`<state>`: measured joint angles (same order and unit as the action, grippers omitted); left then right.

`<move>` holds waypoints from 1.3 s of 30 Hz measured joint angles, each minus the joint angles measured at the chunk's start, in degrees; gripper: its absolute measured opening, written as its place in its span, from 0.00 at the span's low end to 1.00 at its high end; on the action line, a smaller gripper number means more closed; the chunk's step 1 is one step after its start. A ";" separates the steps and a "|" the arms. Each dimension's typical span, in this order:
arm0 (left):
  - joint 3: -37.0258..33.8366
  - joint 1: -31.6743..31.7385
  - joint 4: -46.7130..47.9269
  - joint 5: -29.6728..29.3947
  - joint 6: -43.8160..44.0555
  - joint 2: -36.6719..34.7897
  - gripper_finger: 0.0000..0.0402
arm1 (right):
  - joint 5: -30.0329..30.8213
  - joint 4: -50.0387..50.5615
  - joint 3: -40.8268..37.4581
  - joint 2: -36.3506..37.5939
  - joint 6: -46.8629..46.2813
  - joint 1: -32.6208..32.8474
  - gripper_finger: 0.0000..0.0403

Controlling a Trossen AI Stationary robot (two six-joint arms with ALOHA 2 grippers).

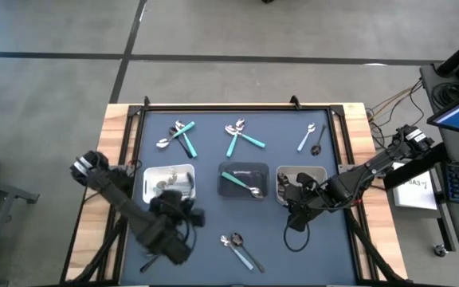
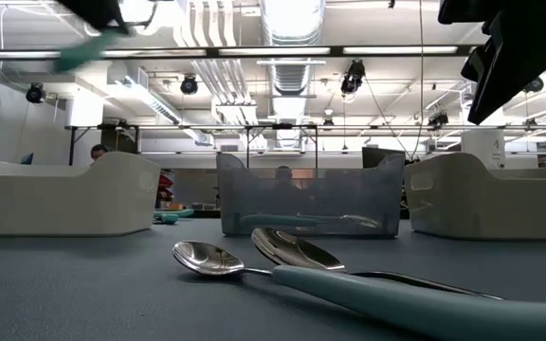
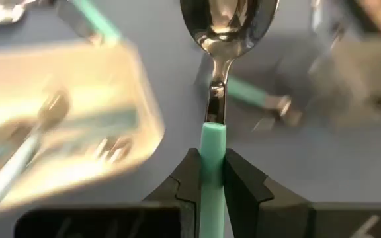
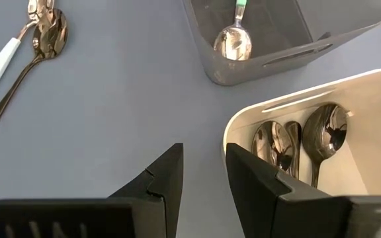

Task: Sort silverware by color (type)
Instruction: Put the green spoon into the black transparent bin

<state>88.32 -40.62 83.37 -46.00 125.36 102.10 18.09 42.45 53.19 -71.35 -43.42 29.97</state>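
- My left hand (image 3: pixel 208 173) is clamped narrow on the handle of a teal-handled spoon (image 3: pixel 215 99), raised off the counter (image 1: pixel 205 255) near the white tray (image 1: pixel 183 171) on the left.
- To do this step well, I judge I should carry it level to the grey middle tray (image 1: pixel 241 168), where a teal-handled spoon already lies, and let go low inside the walls.
- My right hand (image 4: pixel 204 168) hangs with its fingers apart and nothing between them, beside the right tray (image 4: pixel 296 106) that holds dark spoons (image 4: pixel 326 135).
- Loose pieces lie along the far side of the counter, and a pair (image 1: pixel 237 247) on the near side.
- The left wrist view shows the pinch on the handle; the overhead view hides it beneath the arm.
- The low view shows the near pair (image 2: pixel 282 260) close up.
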 joint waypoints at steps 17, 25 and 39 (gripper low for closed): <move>1.04 23.27 -34.36 -8.43 -51.61 2.69 0.06 | 1.04 -1.24 0.00 0.00 1.77 -0.01 0.27; 0.10 30.87 -45.96 -5.90 -69.72 2.69 0.06 | 5.09 -1.23 0.00 0.00 1.03 -1.04 0.27; -4.14 35.13 -50.63 1.27 -77.93 2.72 0.07 | 5.11 -1.21 0.00 0.00 1.03 -2.64 0.27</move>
<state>84.19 -5.48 32.74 -44.74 47.43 104.81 23.20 41.23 53.19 -71.35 -42.39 27.33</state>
